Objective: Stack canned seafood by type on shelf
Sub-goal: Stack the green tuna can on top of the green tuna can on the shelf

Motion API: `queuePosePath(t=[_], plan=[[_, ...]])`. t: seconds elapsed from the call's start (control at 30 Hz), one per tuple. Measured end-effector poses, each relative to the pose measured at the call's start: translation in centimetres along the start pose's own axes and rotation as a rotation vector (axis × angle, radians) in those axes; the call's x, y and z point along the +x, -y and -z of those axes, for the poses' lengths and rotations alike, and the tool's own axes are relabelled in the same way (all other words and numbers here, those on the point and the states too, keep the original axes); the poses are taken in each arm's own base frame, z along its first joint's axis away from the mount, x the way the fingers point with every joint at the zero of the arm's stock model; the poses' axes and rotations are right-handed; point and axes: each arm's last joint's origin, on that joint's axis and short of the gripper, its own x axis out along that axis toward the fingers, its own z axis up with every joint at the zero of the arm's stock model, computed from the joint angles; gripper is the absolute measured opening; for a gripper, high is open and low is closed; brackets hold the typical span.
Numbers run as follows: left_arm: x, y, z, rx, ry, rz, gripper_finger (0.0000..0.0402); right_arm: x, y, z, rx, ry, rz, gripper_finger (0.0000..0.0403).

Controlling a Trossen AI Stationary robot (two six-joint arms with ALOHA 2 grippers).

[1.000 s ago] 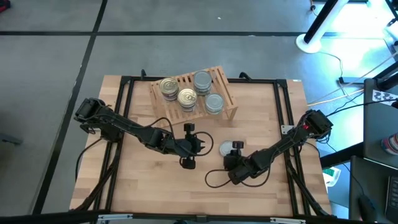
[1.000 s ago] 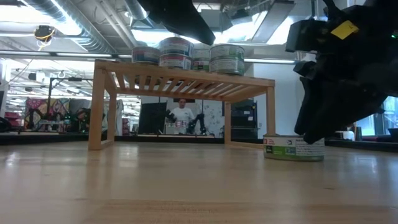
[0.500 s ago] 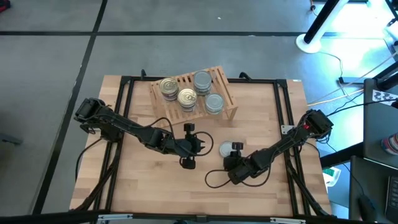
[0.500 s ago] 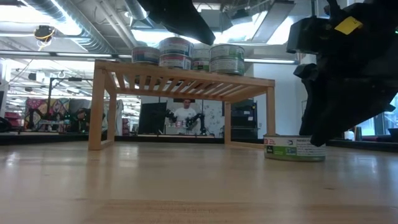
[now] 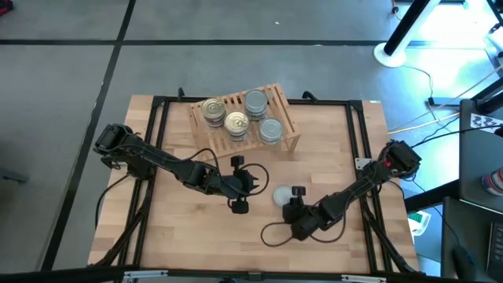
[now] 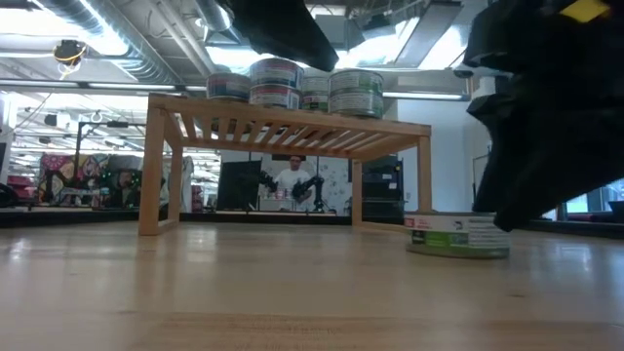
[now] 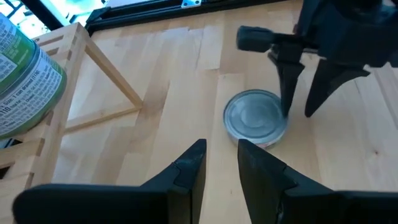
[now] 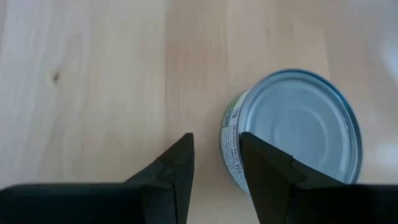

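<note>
The right tool (image 5: 296, 196), fingers a little apart and gripping nothing, sits beside the tin (image 5: 281, 196) and could nudge it across the desk (image 5: 181, 228).

The right arm (image 6: 556, 107) hides one end of the silver-topped tin (image 6: 453, 235) in the low view.
</note>
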Motion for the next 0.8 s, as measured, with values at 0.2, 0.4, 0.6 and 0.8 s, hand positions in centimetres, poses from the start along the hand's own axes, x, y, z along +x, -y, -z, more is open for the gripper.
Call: queuePosePath(t=[0.2,0.4,0.6,0.8], plan=[[0.0,0.0,0.0,-0.001,0.000,0.000,0.0088,0.0,-0.9,0.6,0.002,0.018,0.028,0.0131],[0.0,0.0,0.0,-0.029,-0.001,0.000,0.0088,1.0,-1.6,1.1,-0.015,0.020,0.066,0.0131],[0.3,0.2,0.2,-0.039,-0.012,0.002,0.0088,0.8,-2.1,1.1,-0.009,0.051,0.051,0.0131],[1.5,0.9,1.0,-0.026,-0.051,0.029,0.0088,0.7,-3.2,1.8,-0.021,0.022,-0.030,0.0131]])
